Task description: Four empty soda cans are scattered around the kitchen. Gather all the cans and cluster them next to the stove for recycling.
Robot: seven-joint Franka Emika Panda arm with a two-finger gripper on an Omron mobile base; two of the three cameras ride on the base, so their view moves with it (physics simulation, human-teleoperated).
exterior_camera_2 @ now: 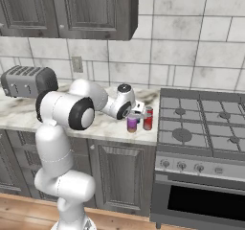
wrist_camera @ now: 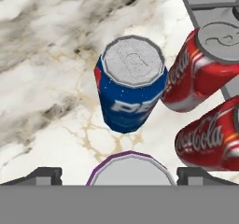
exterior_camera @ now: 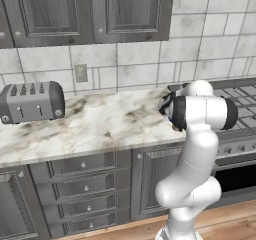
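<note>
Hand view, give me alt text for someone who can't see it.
Looking down on a marble counter, a blue soda can stands upright beside two red soda cans near the grey stove edge. A purple-rimmed can top sits between the gripper's two dark, spread fingertips.

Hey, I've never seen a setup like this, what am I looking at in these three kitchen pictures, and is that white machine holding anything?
It is a computer-rendered kitchen with a white robot arm on a driving base. Two pictures come from cameras on the base, behind the arm to its left and right. The third comes from a camera on the hand, looking down along the gripper.

On the marble counter stands a toaster, and next to the stove a cluster of cans: a blue can, two red cans and a purple can.

The gripper is open, its fingertips on either side of the purple can's top, so it seems to grip nothing.
</note>
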